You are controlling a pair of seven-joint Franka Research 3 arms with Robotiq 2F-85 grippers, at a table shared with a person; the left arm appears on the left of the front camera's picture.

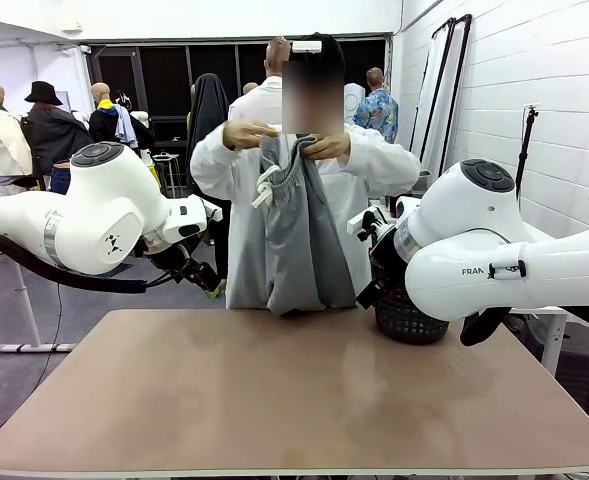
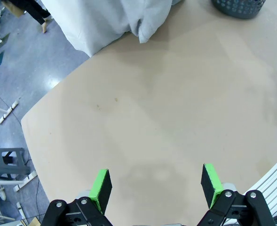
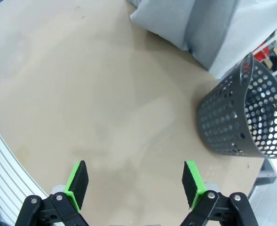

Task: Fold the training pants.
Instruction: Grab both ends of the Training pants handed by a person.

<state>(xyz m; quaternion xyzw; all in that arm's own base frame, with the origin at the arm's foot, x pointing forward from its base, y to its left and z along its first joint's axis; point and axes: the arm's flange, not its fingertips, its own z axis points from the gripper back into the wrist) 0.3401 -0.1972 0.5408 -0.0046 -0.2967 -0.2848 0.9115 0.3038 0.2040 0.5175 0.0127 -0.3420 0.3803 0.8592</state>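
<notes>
Tan tabletop (image 1: 294, 400) stretches bare beneath both arms, and at its far side a person holds the training pants (image 1: 299, 240) up at chest height, one hand (image 1: 249, 133) and the other hand (image 1: 326, 147) pinching the gathered waistband. The pants' long axis runs vertically: waistband and drawstring on top, legs hanging together, their lower ends at or just above the table's far edge; whether they touch it cannot be told. The left gripper (image 2: 157, 183) hangs above the table with its jaws spread wide and nothing between the green pads; the grey fabric lies well ahead of its fingertips, beyond an open run of table, off to the side of its left-hand pad. The right gripper (image 3: 136, 181) is likewise wide apart and empty, with the leg ends well ahead of the jaws and slightly toward its right-hand pad; a black mesh basket (image 3: 241, 117) stands between that pad's side and the cloth. Neither gripper looks clearly nearer; the garment hangs roughly midway ahead of both, so each would have to travel forward to meet it.
</notes>
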